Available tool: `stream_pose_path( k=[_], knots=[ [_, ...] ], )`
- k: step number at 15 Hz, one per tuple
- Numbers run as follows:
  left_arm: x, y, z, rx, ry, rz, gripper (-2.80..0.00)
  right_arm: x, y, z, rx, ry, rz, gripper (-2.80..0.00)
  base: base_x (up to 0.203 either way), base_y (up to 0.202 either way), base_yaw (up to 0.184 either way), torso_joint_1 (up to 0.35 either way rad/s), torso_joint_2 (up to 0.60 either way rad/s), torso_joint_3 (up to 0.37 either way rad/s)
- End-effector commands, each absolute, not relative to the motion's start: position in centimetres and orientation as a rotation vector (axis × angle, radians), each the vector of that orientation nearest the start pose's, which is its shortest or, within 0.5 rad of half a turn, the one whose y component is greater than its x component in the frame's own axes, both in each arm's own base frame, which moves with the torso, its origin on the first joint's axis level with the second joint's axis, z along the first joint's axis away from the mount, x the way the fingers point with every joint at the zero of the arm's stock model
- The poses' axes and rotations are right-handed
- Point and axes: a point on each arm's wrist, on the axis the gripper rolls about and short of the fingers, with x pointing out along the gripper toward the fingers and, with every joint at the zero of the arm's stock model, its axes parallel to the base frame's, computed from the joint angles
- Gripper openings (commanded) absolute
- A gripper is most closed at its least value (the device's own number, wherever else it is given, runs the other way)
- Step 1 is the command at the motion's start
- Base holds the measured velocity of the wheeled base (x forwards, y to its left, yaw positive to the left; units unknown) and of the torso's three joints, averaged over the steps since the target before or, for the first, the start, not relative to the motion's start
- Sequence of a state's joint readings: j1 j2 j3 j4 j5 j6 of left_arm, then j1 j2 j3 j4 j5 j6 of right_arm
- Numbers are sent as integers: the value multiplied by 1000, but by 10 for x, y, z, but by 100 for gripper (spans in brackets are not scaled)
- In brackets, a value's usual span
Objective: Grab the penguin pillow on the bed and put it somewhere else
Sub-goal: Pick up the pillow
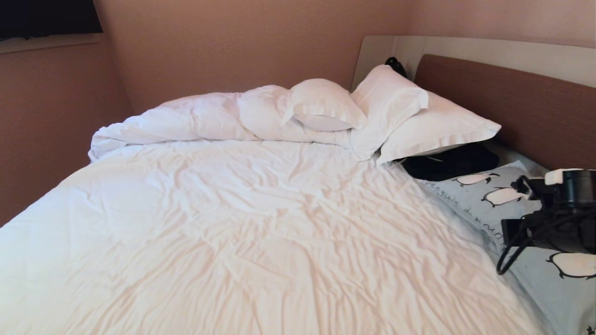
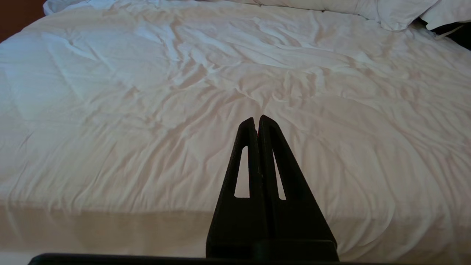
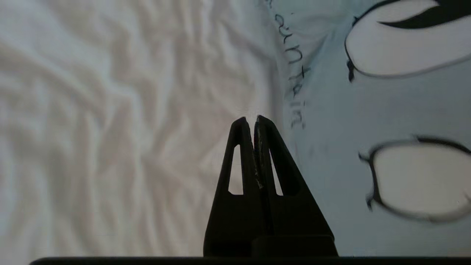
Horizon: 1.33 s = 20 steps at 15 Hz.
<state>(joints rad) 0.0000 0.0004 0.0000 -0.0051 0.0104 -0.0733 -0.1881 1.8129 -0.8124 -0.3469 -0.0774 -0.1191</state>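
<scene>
Obs.: your penguin pillow [image 1: 517, 209] lies flat on the bed [image 1: 260, 223], along the side nearest the brown headboard [image 1: 503, 102], with its lettered long edge facing the open sheet. Beyond it, further along the headboard, sits a black clothing bundle [image 1: 449, 163] touching the pillow's far end, partly tucked under the white pillows [image 1: 419, 116]; the bunched duvet [image 1: 186, 118] runs on from those, away from the headboard.

Right gripper [image 3: 251, 119]: hangs over the pillow's lettered edge, where blue fabric meets white sheet. Fingers pressed together, nothing between them. You see its wrist housing [image 1: 558, 209] in the head view, over the pillow.

Left gripper [image 2: 256, 118]: parked well away from the headboard, pointing across bare sheet, fingers likewise together and empty.

Judgement: the right arm appears to be in the approach step. Aiming at the edge makes sense, since a flat pillow offers a pinchable fold only at its border. You need the fingers spread before descending; pressed together, they would only push fabric. Pickup not yet begun.
</scene>
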Motion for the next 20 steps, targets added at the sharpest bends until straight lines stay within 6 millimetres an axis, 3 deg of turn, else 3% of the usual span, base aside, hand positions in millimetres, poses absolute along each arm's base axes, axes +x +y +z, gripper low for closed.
stream_pose_path(
  k=[1, 2, 6, 9, 11, 16, 20],
  knots=[
    [-23, 0, 75, -74, -3, 11, -280, 362, -84, 96, -89, 389, -274, -280, 0, 0, 0, 0, 0, 0],
    [-23, 0, 75, -74, -3, 11, -280, 372, -93, 97, -89, 347, -292, -280, 0, 0, 0, 0, 0, 0],
    [-23, 0, 75, -74, -4, 10, -280, 380, -104, 117, -87, 320, -319, -280, 0, 0, 0, 0, 0, 0],
    [-23, 0, 75, -74, -3, 11, -280, 399, -116, 155, -32, 302, -351, -280, 0, 0, 0, 0, 0, 0],
    [-23, 0, 75, -74, -3, 11, -280, 411, -136, 178, 38, 307, -395, -280, 0, 0, 0, 0, 0, 0],
    [-23, 0, 75, -74, -3, 9, -280, 422, -198, 145, 143, 429, -515, -280, 0, 0, 0, 0, 0, 0],
    [-23, 0, 75, -74, -3, 11, -280, 425, -218, 131, 160, 439, -541, -280, 0, 0, 0, 0, 0, 0]
  ],
)
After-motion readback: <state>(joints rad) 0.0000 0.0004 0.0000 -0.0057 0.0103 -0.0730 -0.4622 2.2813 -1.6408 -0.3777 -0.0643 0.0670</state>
